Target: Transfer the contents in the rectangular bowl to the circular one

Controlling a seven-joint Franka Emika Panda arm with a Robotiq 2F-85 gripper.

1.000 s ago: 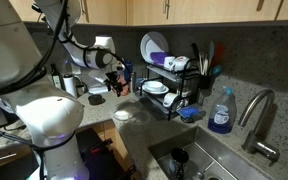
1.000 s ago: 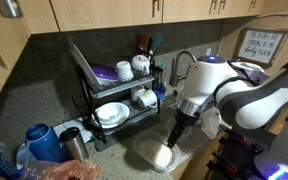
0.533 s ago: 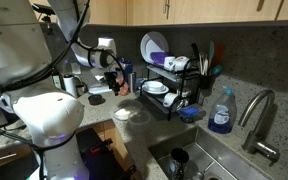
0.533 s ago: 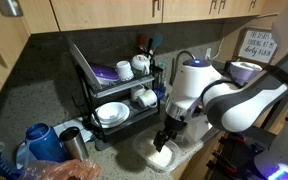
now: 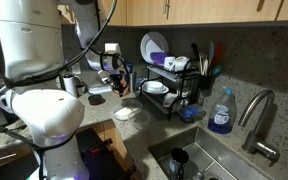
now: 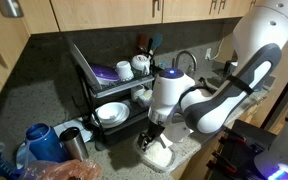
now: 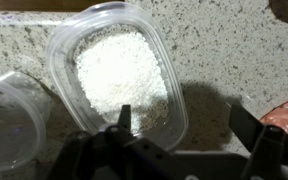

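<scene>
The white robot arm [image 6: 199, 100] bends down over the speckled stone worktop [image 7: 234, 40], its wrist hanging just above the rectangular bowl [image 7: 119, 75]. Behind it a black two-tier dish rack [image 5: 169, 85] stands against the wall, loaded with white and purple crockery. In an exterior view a steel sink [image 5: 214, 160] lies further along, with a blue soap bottle [image 5: 221, 112] behind it.

The rectangular bowl sits flat on the worktop in front of the rack, seen in both exterior views [image 5: 124, 113] [image 6: 160, 156]. It is translucent, with rounded corners, and holds a layer of white grainy contents [image 7: 114, 70] spread over its floor.

The jaws stand wide open and grip nothing. In the wrist view one of the dark fingers [image 7: 124, 120] is over the bowl's near edge, and the other is outside the bowl, over bare worktop.

The circular one [image 7: 9, 115], clear and smaller, rests just beside the rectangular bowl at the picture's left edge. A reddish plastic bag [image 7: 287, 112] shows at the right edge
</scene>
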